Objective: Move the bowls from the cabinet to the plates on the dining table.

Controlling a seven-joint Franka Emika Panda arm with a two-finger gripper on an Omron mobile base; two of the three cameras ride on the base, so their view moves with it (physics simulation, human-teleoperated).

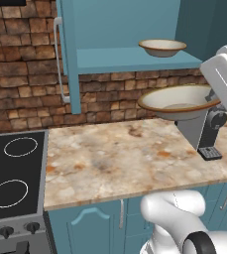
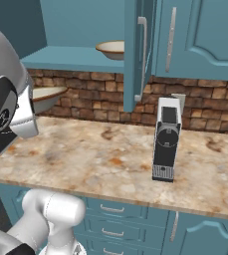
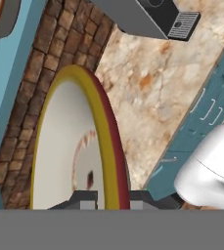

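One cream-white bowl with a tan-brown rim hangs level in the air above the marble counter, just below and in front of the open teal cabinet. My gripper is shut on its rim, with one fingertip inside the rim and the other outside. The held bowl is edge-on in the hand view, and part of it sticks out from behind my arm in the right base view. A second bowl rests on the cabinet shelf. The plates and the dining table are out of view.
A grey and black coffee machine stands on the counter right of the held bowl. The open cabinet door juts out at the left. A black cooktop ends the counter on the left, against a brick wall.
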